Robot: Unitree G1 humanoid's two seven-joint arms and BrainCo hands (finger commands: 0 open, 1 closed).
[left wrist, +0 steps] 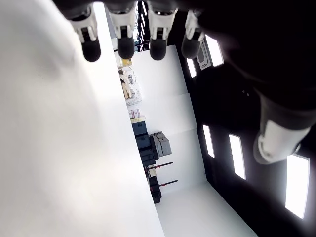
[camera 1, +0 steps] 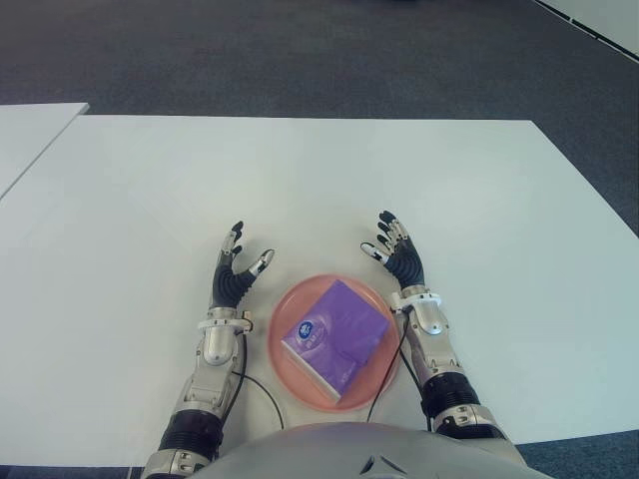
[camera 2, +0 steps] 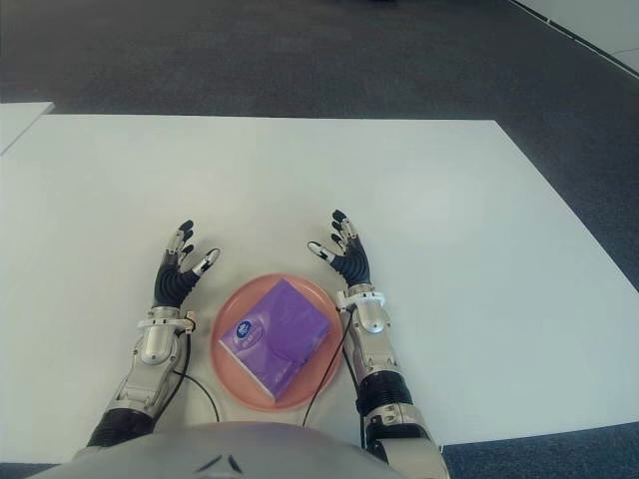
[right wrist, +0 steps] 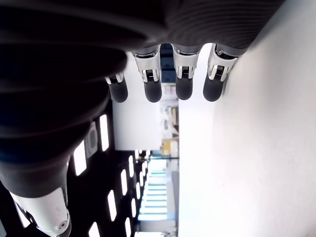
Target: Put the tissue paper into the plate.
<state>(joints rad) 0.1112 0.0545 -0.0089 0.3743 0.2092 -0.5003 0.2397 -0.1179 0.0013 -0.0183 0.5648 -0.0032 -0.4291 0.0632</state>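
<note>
1. Left eye view gives us the plainest look at the tissue paper [camera 1: 334, 342]: a purple, soft-cornered rectangular pack with a glossy wrapper and a small round white-and-blue mark near one end.
2. We see it lying flat inside the plate [camera 1: 290, 377], a round, shallow, salmon-pink dish with a smooth rim, set on the matte white table [camera 1: 319, 180] just in front of the robot's torso.
3. We find the left hand [camera 1: 234, 275] on the table just to the left of the plate, its ribbed black palm and dark-tipped fingers spread and holding nothing; its wrist view shows four straight fingers with rounded dark pads.
4. We find the right hand [camera 1: 397, 256] just beyond the plate's right edge, fingers likewise extended and apart, empty; its wrist view shows the same straight row of fingers.
5. We note thin black cables [camera 1: 247, 379] curving along both forearms.
</note>
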